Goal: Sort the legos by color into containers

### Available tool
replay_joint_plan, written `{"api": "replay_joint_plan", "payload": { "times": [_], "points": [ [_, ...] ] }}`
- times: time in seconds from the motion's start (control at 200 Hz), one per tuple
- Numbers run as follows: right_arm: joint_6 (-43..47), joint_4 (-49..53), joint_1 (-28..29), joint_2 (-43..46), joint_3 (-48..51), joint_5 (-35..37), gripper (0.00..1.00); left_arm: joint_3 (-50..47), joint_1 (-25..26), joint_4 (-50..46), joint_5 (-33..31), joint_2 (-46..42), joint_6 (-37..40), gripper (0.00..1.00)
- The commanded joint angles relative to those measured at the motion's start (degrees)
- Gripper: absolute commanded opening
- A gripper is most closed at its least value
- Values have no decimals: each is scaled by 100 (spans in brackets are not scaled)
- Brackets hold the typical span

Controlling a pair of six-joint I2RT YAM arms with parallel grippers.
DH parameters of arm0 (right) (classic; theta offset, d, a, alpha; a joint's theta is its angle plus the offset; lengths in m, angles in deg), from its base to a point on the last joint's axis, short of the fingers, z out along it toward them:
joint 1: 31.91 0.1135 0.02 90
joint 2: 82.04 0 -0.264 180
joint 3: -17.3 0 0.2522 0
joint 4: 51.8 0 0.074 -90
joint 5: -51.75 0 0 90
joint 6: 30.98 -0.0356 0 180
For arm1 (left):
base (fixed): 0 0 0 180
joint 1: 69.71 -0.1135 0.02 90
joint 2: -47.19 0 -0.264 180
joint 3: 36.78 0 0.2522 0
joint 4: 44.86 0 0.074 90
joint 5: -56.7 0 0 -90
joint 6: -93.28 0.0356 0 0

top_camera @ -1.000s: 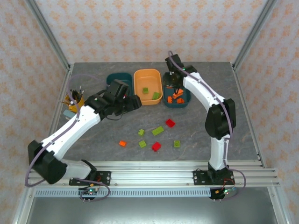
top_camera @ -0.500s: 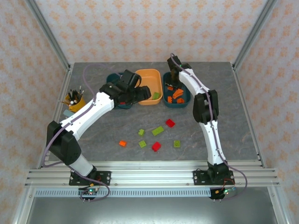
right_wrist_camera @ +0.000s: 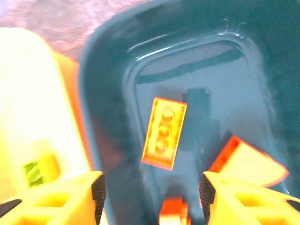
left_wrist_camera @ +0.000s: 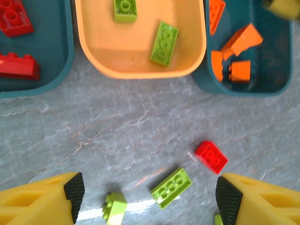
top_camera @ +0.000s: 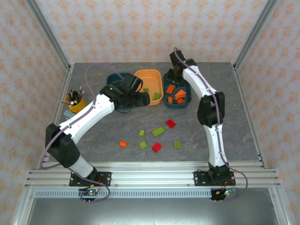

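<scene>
Legos, 7 loose mid-table; left gripper wide, empty; right gripper parted over right teal tub.

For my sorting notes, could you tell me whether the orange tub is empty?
Not empty: the orange tub holds a square lime brick and an oblong lime brick.

Right hand pulled back to the far end of the right teal tub, jaws now parted, orange brick uncovered inside. Left hand shifted slightly right by the orange tub.
</scene>
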Motion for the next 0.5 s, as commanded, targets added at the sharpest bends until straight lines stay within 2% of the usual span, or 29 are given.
{"api": "replay_joint_plan", "payload": {
  "times": [0.0,0.17,0.29,0.385,0.495],
  "points": [
    [266,-532,420,1680,1149,123,57,-364,158,-517,-101,-200,556,75],
    [2,-1755,962,4177,4245,-423,63,-1011,439,-313,121,-129,644,71],
    [-273,-1957,1301,5578,5949,-926,67,-1245,617,-139,201,159,664,69],
    [-578,-1943,1529,6425,6954,-1110,67,-1320,664,-70,284,483,668,64],
    [-835,-1790,1712,7032,7577,-1097,67,-1300,669,-70,328,806,744,58]
  ]
}}
